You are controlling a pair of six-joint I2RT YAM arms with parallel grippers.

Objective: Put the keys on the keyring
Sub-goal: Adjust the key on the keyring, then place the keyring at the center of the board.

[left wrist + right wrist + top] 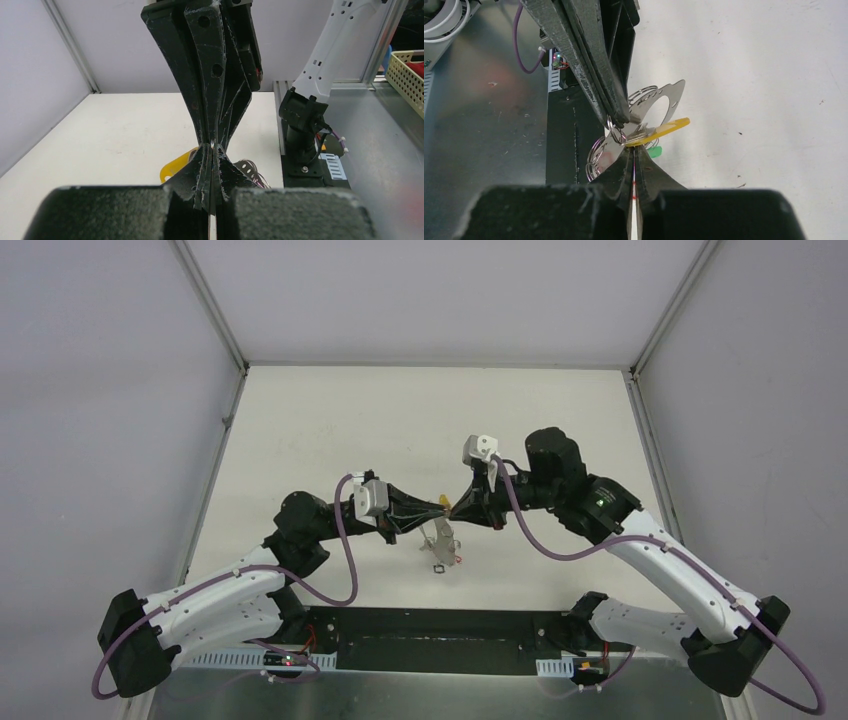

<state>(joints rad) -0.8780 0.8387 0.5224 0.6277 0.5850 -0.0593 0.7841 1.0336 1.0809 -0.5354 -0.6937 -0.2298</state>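
Both grippers meet tip to tip above the table's near middle. My left gripper (pixel 437 508) (pixel 212 150) is shut on a thin silvery edge, and in the right wrist view its tips (pixel 620 119) pinch a small wire ring of the keyring (pixel 616 132). My right gripper (pixel 455 508) (pixel 634 150) is shut just under the key with the yellow tag (pixel 669 129) (pixel 175 167). A green tag (pixel 654 151) hangs behind it. Flat silver key metal (pixel 659 102) and thin wire loops (pixel 595 155) bunch around the tips. Silver pieces (pixel 438 543) dangle below the grippers. The black tag does not show clearly.
The white table (pixel 400 420) spreads beyond the grippers, with grey walls at its sides and back. The black base plate (pixel 440 632) and the right arm's base (pixel 302 145) lie at the near edge. A yellow basket (pixel 407 75) stands off to the right.
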